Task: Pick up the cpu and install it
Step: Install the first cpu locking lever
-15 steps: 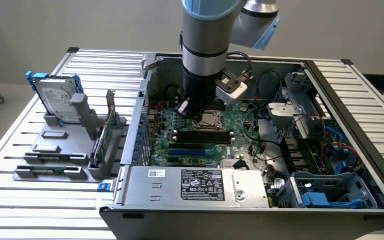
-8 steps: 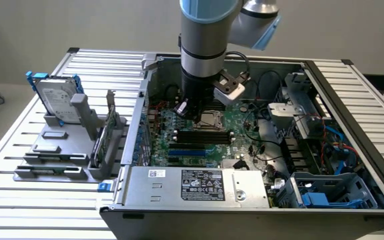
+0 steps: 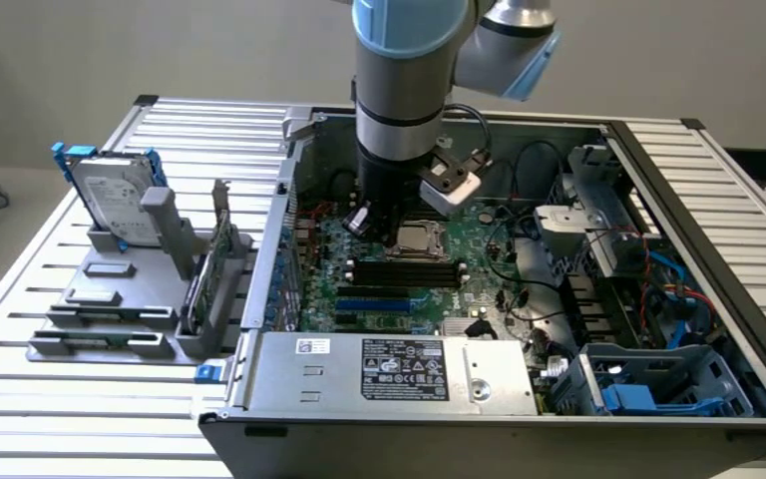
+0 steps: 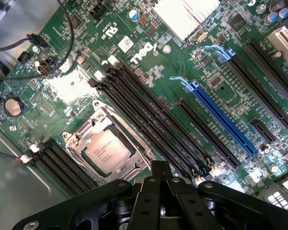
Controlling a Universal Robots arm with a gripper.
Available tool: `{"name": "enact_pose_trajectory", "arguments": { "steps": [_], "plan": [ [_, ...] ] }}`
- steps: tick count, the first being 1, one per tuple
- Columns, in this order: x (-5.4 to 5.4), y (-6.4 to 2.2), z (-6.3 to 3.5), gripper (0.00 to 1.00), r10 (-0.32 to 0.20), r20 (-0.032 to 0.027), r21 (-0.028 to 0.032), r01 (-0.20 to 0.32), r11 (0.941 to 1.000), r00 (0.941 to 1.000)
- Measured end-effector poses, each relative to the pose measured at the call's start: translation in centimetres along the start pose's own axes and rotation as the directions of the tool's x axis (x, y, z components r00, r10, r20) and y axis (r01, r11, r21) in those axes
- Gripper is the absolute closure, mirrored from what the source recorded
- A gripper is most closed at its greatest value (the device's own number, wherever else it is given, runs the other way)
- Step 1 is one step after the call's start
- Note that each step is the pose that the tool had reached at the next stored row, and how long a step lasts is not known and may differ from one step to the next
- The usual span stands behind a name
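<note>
cpu: one, sitting in the green board
hard drive: one
blue slots: two showing on the green board

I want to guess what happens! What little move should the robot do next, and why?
Probably lift straight up a little. The cpu already lies inside the socket on the green board, and the gripper is shut, holding nothing, just beside it.

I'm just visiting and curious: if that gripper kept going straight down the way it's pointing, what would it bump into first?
Probably the green motherboard beside the cpu in its socket, near the black memory slots. The gripper is shut and holds nothing; depth is hard to judge.
</note>
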State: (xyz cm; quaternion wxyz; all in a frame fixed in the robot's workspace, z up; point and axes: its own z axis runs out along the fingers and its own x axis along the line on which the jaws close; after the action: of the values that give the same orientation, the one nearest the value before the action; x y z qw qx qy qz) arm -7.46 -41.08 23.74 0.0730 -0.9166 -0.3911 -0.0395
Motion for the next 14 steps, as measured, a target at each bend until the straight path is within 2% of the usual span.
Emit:
{"name": "enact_pose_trajectory", "arguments": {
  "steps": [14],
  "plan": [
    [-0.4,-0.95,1.56,0.89,0.000,0.0000,0.0000,0.000,1.0000,1.0000]
  ]
}}
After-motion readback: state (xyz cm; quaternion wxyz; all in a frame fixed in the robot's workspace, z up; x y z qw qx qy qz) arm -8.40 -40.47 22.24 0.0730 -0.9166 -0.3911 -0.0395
